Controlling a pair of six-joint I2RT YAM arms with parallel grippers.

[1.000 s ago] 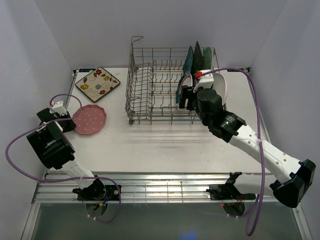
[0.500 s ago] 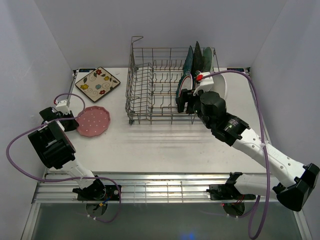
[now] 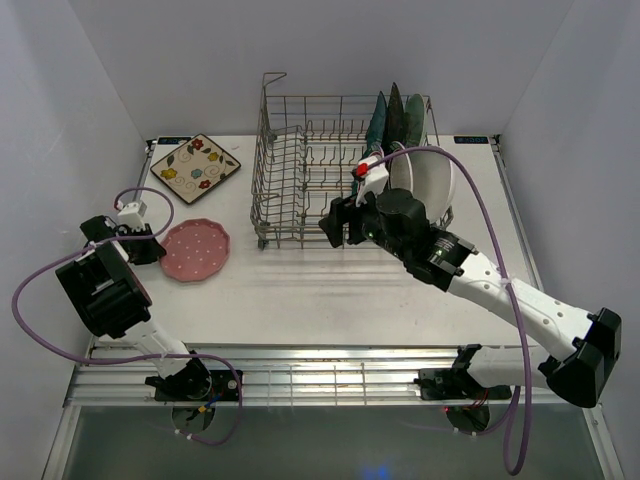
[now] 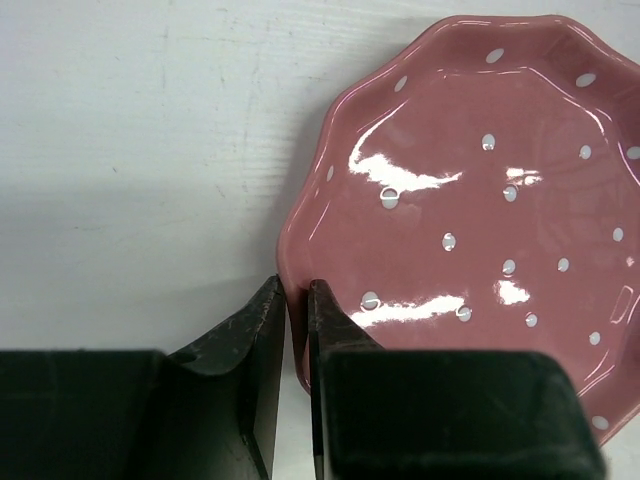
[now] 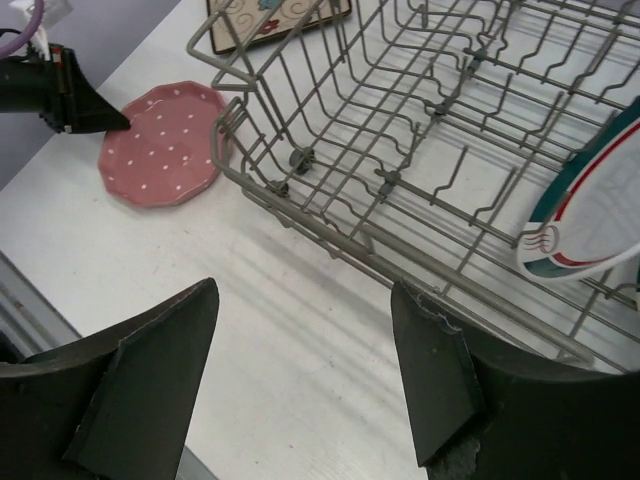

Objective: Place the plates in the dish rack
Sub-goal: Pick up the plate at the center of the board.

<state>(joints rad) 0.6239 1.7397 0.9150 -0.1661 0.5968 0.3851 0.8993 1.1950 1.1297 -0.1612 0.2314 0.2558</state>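
My left gripper (image 4: 291,291) is shut on the left rim of the pink dotted plate (image 4: 470,190), which lies on the table at the left (image 3: 196,250). The cream floral square plate (image 3: 195,167) lies flat behind it. The dish rack (image 3: 262,190) stands at the back centre. At its right end, plates stand on edge: dark teal ones (image 3: 380,120), a plain white one (image 3: 425,185) and a green-rimmed white one (image 5: 590,210). My right gripper (image 5: 305,290) is open and empty, over the table just outside the rack's front rail (image 5: 391,261).
The rack's left and middle tine rows hold nothing. White walls close in the table on the left, right and back. The left arm's purple cable (image 3: 40,320) loops off the table's left side. A metal rail (image 3: 320,380) runs along the near edge.
My right gripper has drawn back leftward from the plates in the rack to the rack's front. My left gripper has closed on the pink plate's rim, and the plate has shifted slightly right.
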